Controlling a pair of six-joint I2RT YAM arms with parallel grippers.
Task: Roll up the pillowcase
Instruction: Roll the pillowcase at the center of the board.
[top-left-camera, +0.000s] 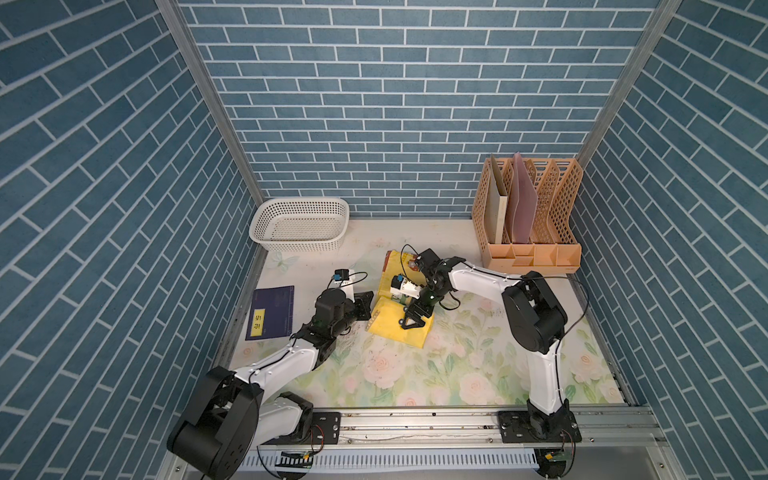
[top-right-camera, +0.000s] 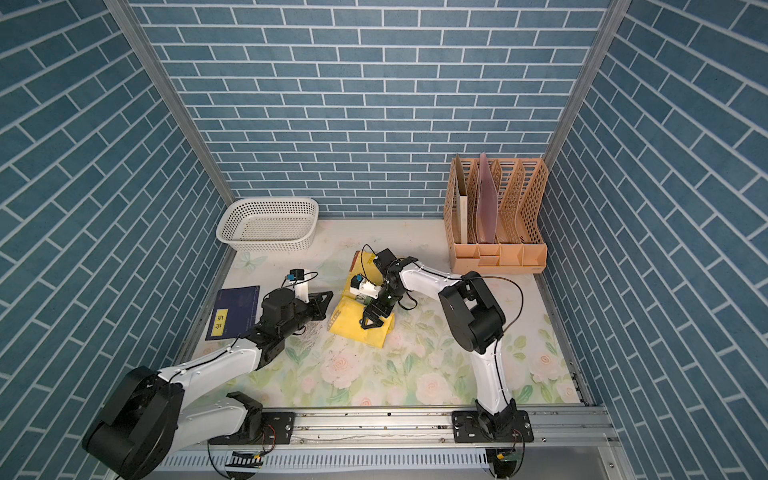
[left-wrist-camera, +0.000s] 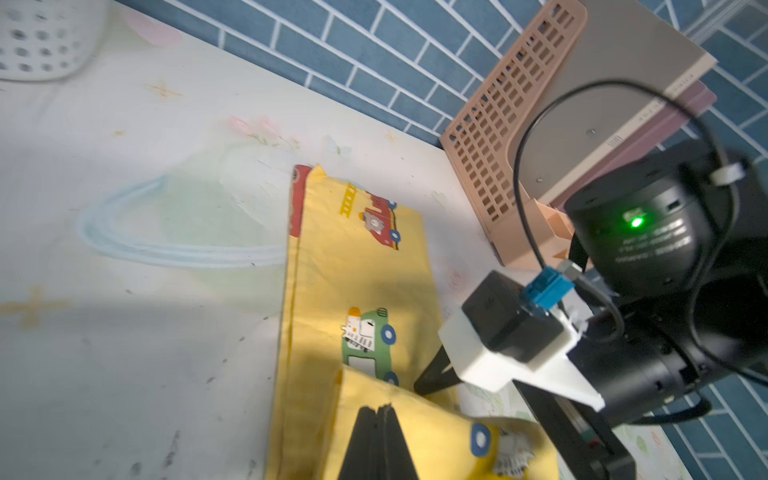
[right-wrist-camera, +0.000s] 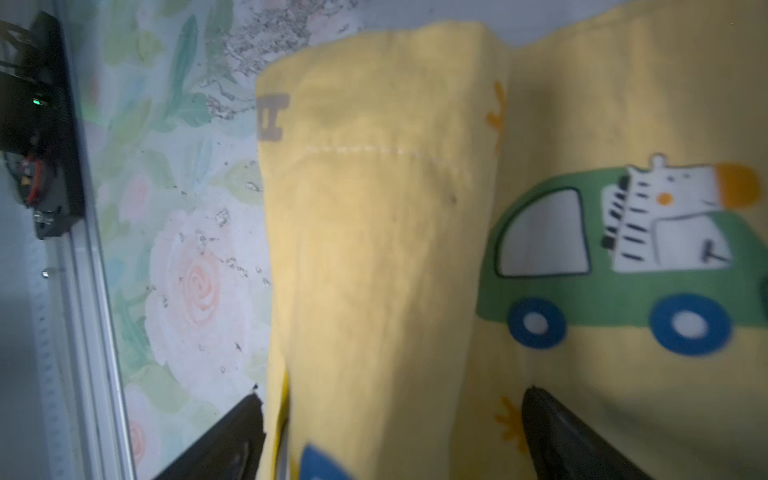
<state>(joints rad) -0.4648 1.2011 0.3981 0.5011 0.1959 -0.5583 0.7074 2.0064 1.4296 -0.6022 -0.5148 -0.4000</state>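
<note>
- Black fingers (left-wrist-camera: 361, 449) of the left gripper (left-wrist-camera: 379, 408), closest to its wrist lens, press flat together and hold nothing, above and beside the thin, soft yellow pillowcase (top-left-camera: 392, 326), printed with cartoon cars.
- One pillowcase lies mid-table on the floral tablecloth (top-left-camera: 457, 365), its long axis running near to far and its near end loosely rolled.
- Astride that roll, the right gripper (right-wrist-camera: 395, 432) stands spread wide.
- Farther out are one white perforated plastic basket (top-left-camera: 303, 246), one peach lattice file rack (top-left-camera: 532, 259) and one dark blue book (top-left-camera: 272, 311).

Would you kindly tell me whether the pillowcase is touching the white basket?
Apart. Both top views show a strip of bare floral tabletop between the pillowcase and the white basket; the left wrist view shows that gap too.
</note>
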